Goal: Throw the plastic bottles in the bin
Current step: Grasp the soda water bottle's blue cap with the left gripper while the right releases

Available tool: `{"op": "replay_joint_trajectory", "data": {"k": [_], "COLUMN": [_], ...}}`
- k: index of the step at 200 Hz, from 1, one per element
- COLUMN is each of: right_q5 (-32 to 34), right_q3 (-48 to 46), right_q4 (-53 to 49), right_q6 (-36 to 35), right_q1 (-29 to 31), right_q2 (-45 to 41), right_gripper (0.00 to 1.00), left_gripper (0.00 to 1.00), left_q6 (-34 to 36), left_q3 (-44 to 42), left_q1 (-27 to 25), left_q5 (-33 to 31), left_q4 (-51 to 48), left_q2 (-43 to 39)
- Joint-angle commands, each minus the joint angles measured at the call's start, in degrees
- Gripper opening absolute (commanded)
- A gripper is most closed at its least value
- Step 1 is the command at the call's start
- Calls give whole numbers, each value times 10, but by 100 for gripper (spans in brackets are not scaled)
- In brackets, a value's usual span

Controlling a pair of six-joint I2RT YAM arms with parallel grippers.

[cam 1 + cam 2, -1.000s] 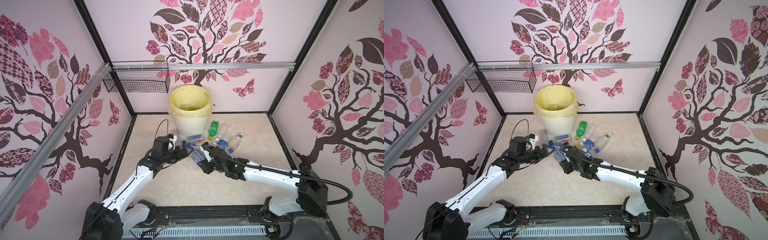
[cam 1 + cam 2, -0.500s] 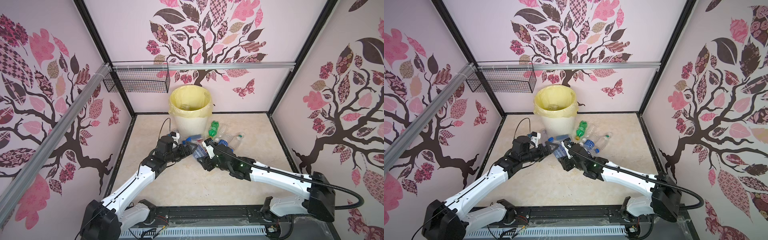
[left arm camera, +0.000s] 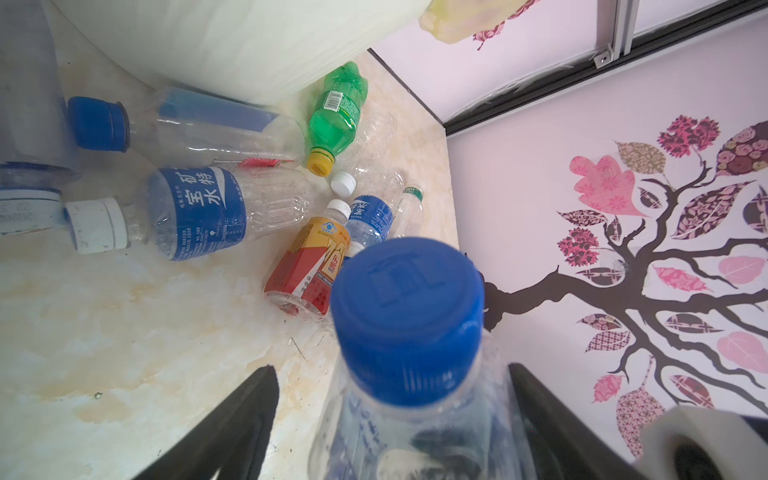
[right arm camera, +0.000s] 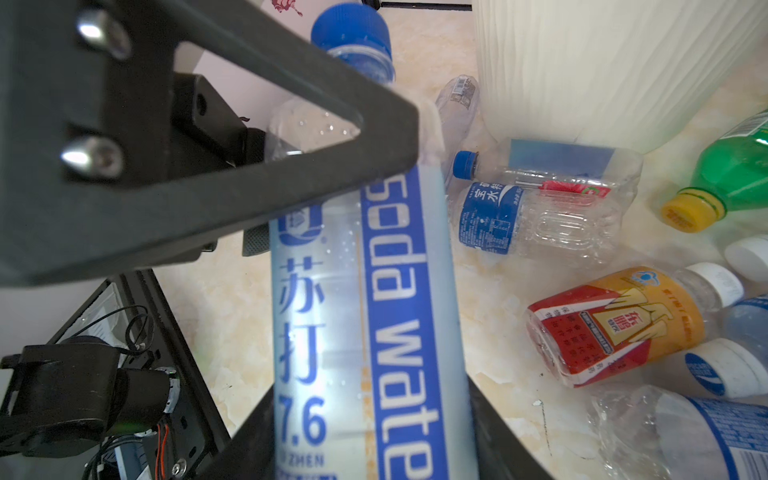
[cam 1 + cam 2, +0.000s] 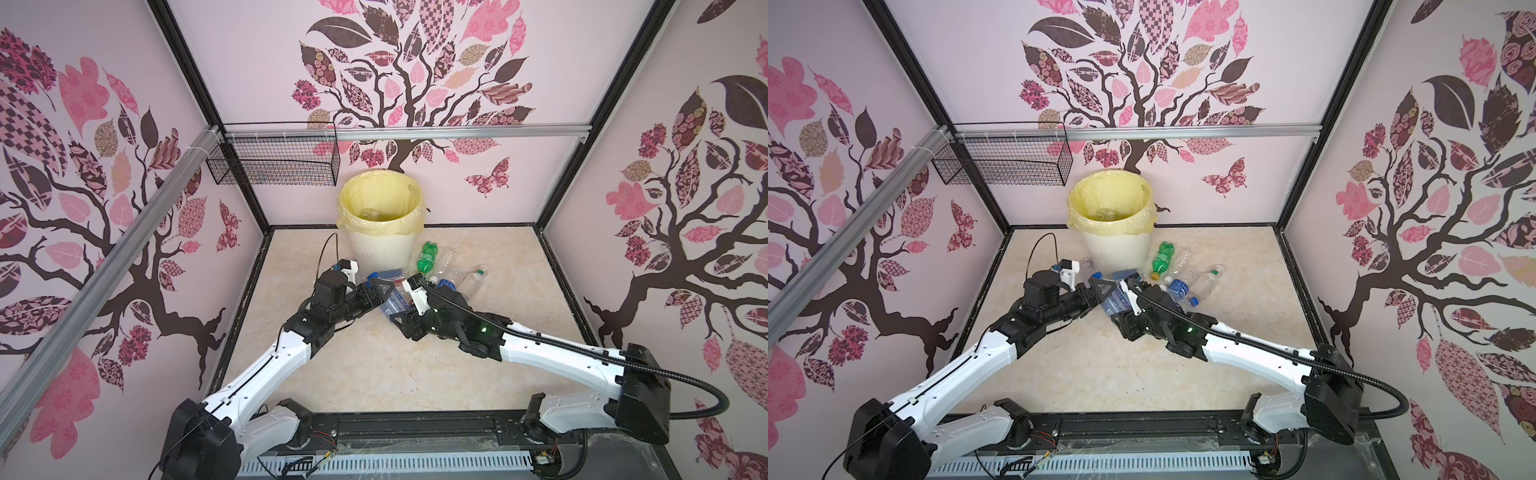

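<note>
My right gripper [image 4: 370, 415] is shut on the lower body of a tall clear bottle [image 4: 361, 291] with a blue "Soda water" label and blue cap [image 3: 409, 316]. It holds the bottle off the floor in front of the bin [image 5: 382, 249]. My left gripper [image 3: 390, 374] straddles the same bottle just below the cap, open, with a gap on one side. Both top views show the two grippers [image 5: 380, 289] [image 5: 401, 320] meeting at this bottle [image 5: 1116, 305]. Several plastic bottles lie on the floor by the bin: a green one [image 3: 338, 112], an amber-red one [image 3: 309, 266], and clear blue-labelled ones [image 3: 199, 212].
The cream ribbed bin [image 5: 1115, 253] has a yellow bag and stands at the back wall. A black wire basket [image 5: 274, 160] hangs on the rail to the bin's left. The loose bottles [image 5: 1183, 278] spread right of the grippers. Patterned walls close in three sides.
My right gripper has carried the soda water bottle up. My left gripper has swung right onto the bottle's neck end, and its jaws have narrowed a little.
</note>
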Motion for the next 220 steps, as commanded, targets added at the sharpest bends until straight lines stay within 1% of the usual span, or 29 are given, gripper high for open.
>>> {"op": "replay_joint_trajectory", "data": {"k": [1, 29, 45, 61, 83, 96, 111, 124, 142, 178, 210, 220], "right_q5": [-6, -9, -8, -8, -6, -4, 3, 14, 23, 40, 15, 17], "right_q3": [15, 16, 15, 14, 16, 23, 34, 41, 44, 61, 75, 85], "right_q4": [13, 14, 16, 18, 15, 5, -16, -35, -53, -102, -121, -127], "right_q6": [5, 4, 4, 4, 3, 0, -10, -16, -21, -40, -33, -39], "right_q1": [2, 2, 2, 2, 2, 2, 2, -2, -8, -29, -77, -85], "right_q2": [-16, -11, -8, -6, -4, -3, -5, -13, -26, -56, -92, -100], "right_gripper": [56, 58, 59, 62, 69, 76, 81, 90, 99, 100, 99, 100], "left_gripper": [80, 66, 55, 51, 49, 49, 48, 48, 48, 48, 48, 48], "left_q6": [-9, -7, -3, 0, 6, 11, 21, 24, 36, 64, 90, 101], "left_q3": [-7, -11, -13, -14, -12, -7, 4, 17, 38, 101, 166, 191], "left_q1": [-2, -3, -3, -3, -2, -2, -2, -2, 0, 8, 9, 9], "left_q5": [-10, -9, -12, -14, -18, -26, -39, -59, -73, -91, -139, -151], "left_q4": [33, 38, 35, 32, 20, 9, -6, -24, -47, -99, -146, -156], "left_q2": [1, 2, 0, 0, -2, -3, -5, -7, -8, 8, 20, 29]}}
